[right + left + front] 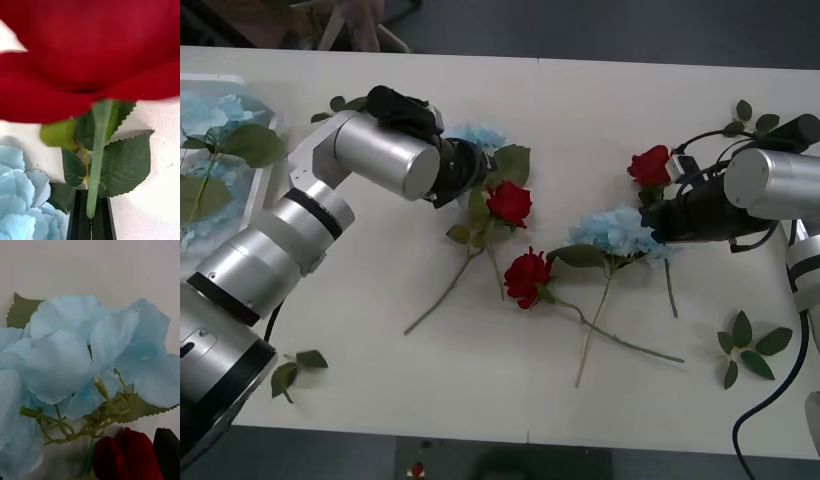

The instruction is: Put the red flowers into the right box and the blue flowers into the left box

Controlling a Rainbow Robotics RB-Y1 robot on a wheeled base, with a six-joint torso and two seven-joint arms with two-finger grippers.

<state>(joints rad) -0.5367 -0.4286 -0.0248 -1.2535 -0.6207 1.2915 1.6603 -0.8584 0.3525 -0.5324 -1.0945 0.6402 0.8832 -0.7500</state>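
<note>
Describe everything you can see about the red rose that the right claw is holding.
This red rose is artificial, with a deep-red, fabric-like bloom, a thin pale-green stem and dark serrated leaves under the bloom. The right claw is shut on the stem's upper part, its black fingers pressing either side. The bloom sits near the table's right side, beside a pale blue flower. Whether it is lifted off the table is unclear.

The left box [255,110] runs off the frame's edge; the left arm [380,155] hides its gripper's fingertips.
</note>
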